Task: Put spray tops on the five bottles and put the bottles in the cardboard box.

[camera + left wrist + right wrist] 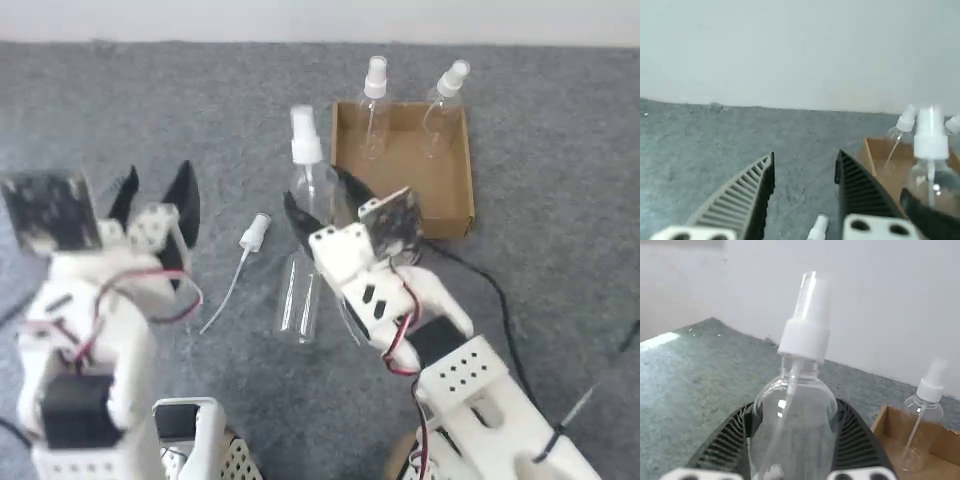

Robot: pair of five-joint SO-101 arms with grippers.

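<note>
My right gripper (318, 195) is shut on an upright clear bottle (312, 172) with a white spray top (805, 332), just left of the cardboard box (447, 200). Two capped bottles (373, 112) (441, 110) stand at the far side inside the box. A loose spray top (253, 235) with its tube lies on the carpet between the arms. Beside it, an uncapped clear bottle (300, 296) lies on its side. My left gripper (158, 175) hangs open and empty to the left of the loose spray top (817, 228).
Grey carpet (120, 110) covers the table, with free room at the far left and to the right of the box. The right arm's black cable (500, 310) trails over the carpet near the box's front. A pale wall (800, 50) stands behind.
</note>
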